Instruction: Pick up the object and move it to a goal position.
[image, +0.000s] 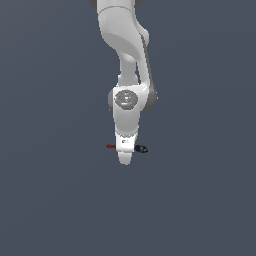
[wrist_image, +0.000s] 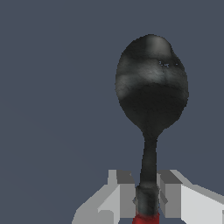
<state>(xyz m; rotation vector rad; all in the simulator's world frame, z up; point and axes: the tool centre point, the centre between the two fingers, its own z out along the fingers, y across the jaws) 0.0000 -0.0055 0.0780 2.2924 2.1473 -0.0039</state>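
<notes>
The object (wrist_image: 151, 96) is a small spoon-like tool with a dark rounded head, a thin dark shaft and a red handle end. In the wrist view my gripper (wrist_image: 148, 199) is shut on its shaft, a grey finger (wrist_image: 124, 194) pressing on each side, just above the red part. In the exterior view the object (image: 141, 149) crosses behind the white hand, its black head poking out toward the exterior view's right and the red handle (image: 110, 146) toward the left. The gripper's (image: 125, 159) fingertips are hidden there by the hand's body.
The white arm (image: 127, 60) comes down from the top of the exterior view. Around it lies only a plain dark blue-grey surface (image: 50, 190).
</notes>
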